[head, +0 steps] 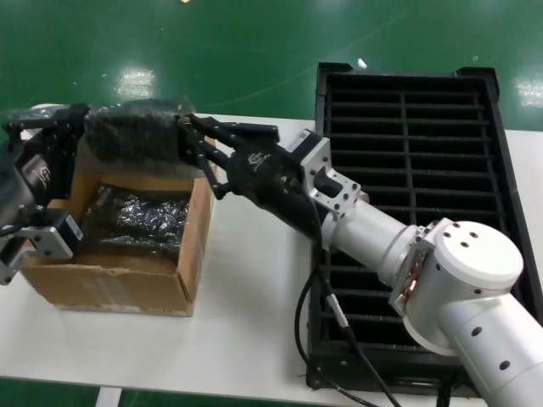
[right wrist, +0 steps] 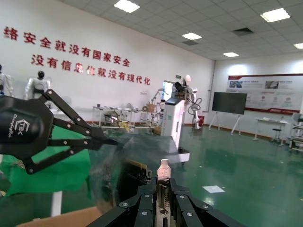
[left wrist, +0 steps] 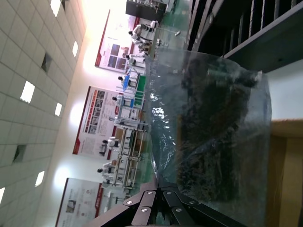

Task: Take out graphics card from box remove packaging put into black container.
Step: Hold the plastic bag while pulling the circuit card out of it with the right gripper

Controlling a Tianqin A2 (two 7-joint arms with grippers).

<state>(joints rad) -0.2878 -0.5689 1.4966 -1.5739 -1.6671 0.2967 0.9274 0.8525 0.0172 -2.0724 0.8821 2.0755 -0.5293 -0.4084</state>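
Observation:
The graphics card (head: 136, 131) hangs above the brown box (head: 110, 275), still inside its crinkly translucent packaging (left wrist: 161, 118). My left gripper (head: 81, 131) is shut on the bag's edge at one end (left wrist: 161, 189). At the other end my right gripper (head: 187, 136) is shut on the card's silver end bracket (right wrist: 164, 172), which sticks out of the bag. In the right wrist view the left gripper (right wrist: 111, 142) pinches the bag (right wrist: 118, 161) across from it. The black container (head: 407, 127) lies to the right, its slots bare.
Another shiny dark wrapped bundle (head: 136, 216) lies inside the box. My right arm (head: 450, 280) reaches across the container's near half. A black cable (head: 327, 314) trails over the white table (head: 246, 322) between box and container.

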